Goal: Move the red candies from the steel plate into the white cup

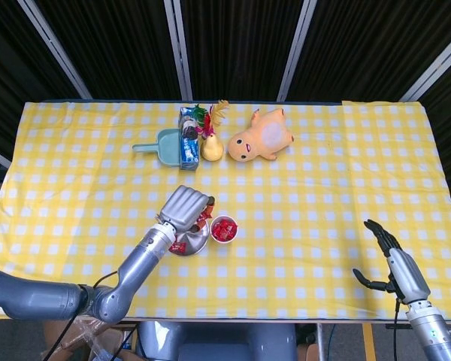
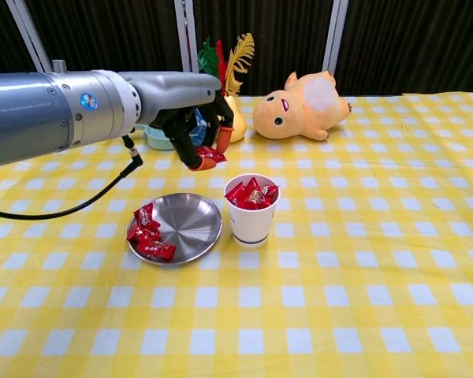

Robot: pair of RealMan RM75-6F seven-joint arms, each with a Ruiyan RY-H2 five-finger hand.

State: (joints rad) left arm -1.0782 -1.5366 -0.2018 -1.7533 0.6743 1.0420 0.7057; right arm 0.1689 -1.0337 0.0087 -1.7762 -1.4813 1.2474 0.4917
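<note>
Above the round steel plate, the left hand pinches a red wrapped candy (right hand idle, fingers apart).

- The tablecloth has yellow and white squares.
- The candies are red, on a shiny silver plate.
- The cup is white (with a thin blue line low down).
- The left hand is grey with orange fingertips.
- The toy animal near the top middle is orange-yellow.
- The pear is yellow.
- The scoop is pale green.
</note>
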